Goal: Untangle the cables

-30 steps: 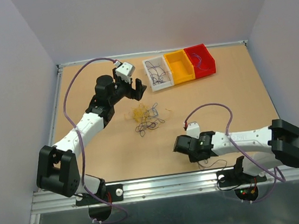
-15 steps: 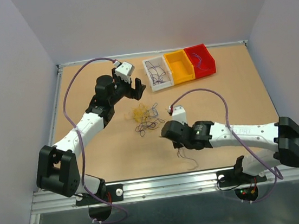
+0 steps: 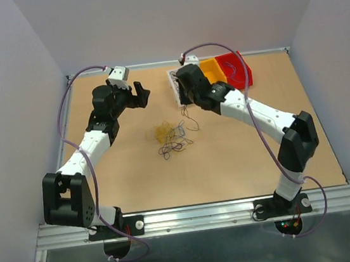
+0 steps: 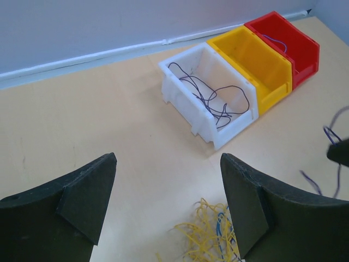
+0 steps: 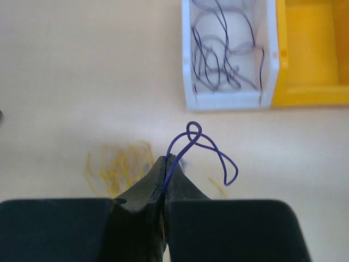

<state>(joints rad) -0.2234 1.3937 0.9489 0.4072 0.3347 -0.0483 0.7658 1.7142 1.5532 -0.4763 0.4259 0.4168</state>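
Note:
A clump of thin cables (image 3: 170, 136) lies mid-table, yellow strands (image 3: 162, 132) on its left and dark loops (image 3: 176, 147) at its front. My right gripper (image 3: 187, 101) hangs above and behind the clump, in front of the white bin. It is shut on one purple cable (image 5: 203, 148), which curls up out of the closed tips (image 5: 166, 164) and dangles (image 3: 189, 118) below them. My left gripper (image 3: 141, 97) stands open to the left of the bins. Nothing is between its fingers (image 4: 82, 196), and the yellow strands (image 4: 210, 232) lie below them.
Three bins stand in a row at the back. The white bin (image 4: 204, 123) holds several dark cables (image 5: 223, 52). A yellow bin (image 4: 275, 76) follows it, then a red bin (image 4: 305, 52) with a thin strand inside. Raised edges run around the table.
My right arm has swung from the table's front edge to the back near the white bin, carrying the purple cable in its now shut jaws. My left arm has moved back and to the left.

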